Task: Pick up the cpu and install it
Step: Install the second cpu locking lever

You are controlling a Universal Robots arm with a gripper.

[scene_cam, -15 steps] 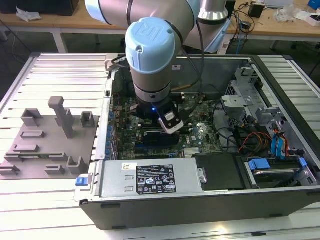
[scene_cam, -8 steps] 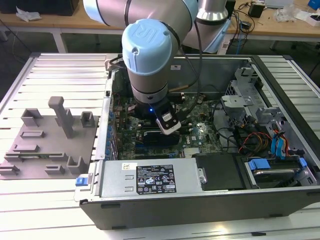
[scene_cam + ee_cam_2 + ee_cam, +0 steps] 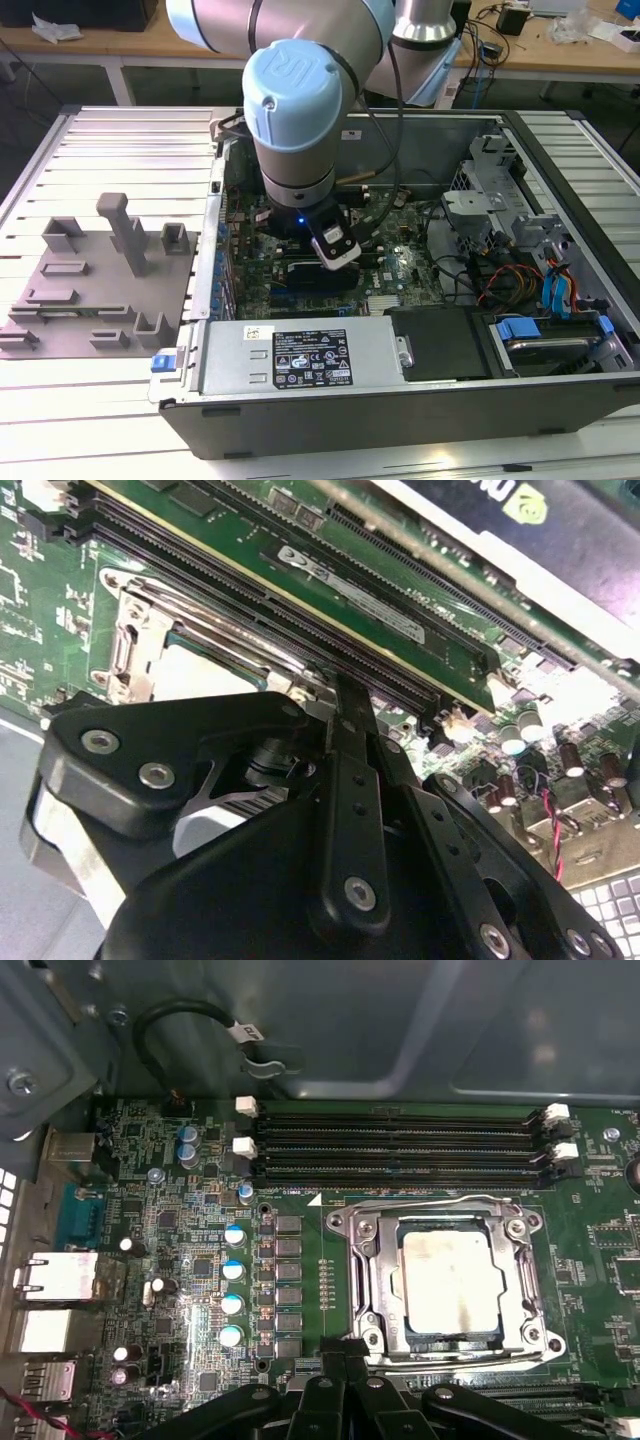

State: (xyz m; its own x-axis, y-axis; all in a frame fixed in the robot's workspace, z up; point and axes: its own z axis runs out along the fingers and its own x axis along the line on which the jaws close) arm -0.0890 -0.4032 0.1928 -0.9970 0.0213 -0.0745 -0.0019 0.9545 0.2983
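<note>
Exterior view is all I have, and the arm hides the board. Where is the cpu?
Observer: In the first wrist view, the cpu lies flat inside the socket frame.
Operator: Does the claw hold it?
Observer: No. The claw is shut on nothing, at the frame's edge, apart from the cpu.
Operator: Is anything covering the chip?
Observer: No, its pale top shows bare through the frame's opening.
</note>
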